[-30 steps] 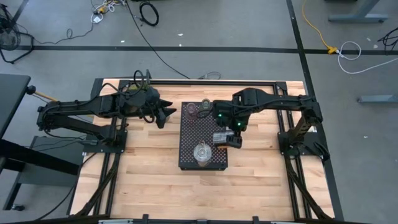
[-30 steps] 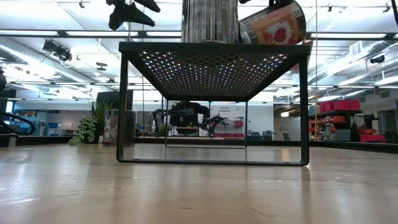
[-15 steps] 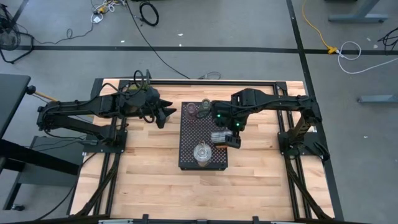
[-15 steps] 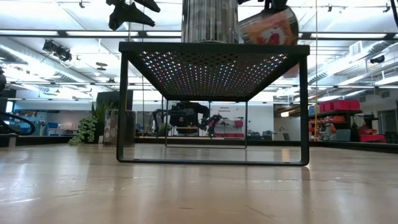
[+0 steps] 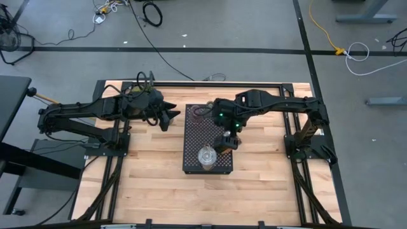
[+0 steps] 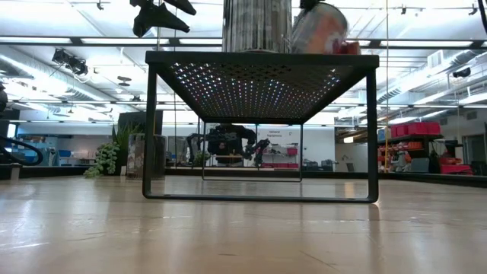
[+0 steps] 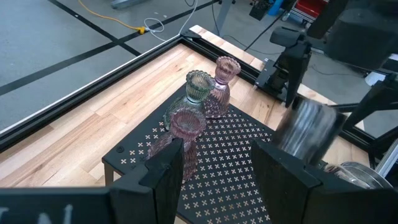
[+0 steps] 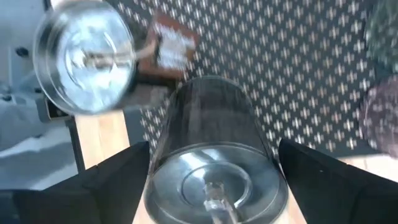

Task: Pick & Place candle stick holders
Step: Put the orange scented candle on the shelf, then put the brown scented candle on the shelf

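A black perforated tray stands mid-table. At its far end stand two pinkish holders and a pale green one. A silvery glass holder stands near the tray's near edge. My right gripper is shut on another silvery holder over the tray's right half. That holder also shows in the low view, tilted, just above the tray top. My left gripper is open and empty, beside the tray's far left corner. My right gripper pinches the silvery holder's round wall between its two fingers, one on each side. The fingers come from the far right, slanting down. The holder is tilted. Its lower edge is at the tray top; whether it touches I cannot tell.
Bare wooden table lies to the left, right and near side of the tray. A dark metal frame runs along the table's far edge. Cables lie on the floor beyond it.
My right gripper has moved from the tray's right edge toward the table's left, farther over the tray. The silvery holder it holds has gone with it and has turned in the hold. My left arm has kept still.
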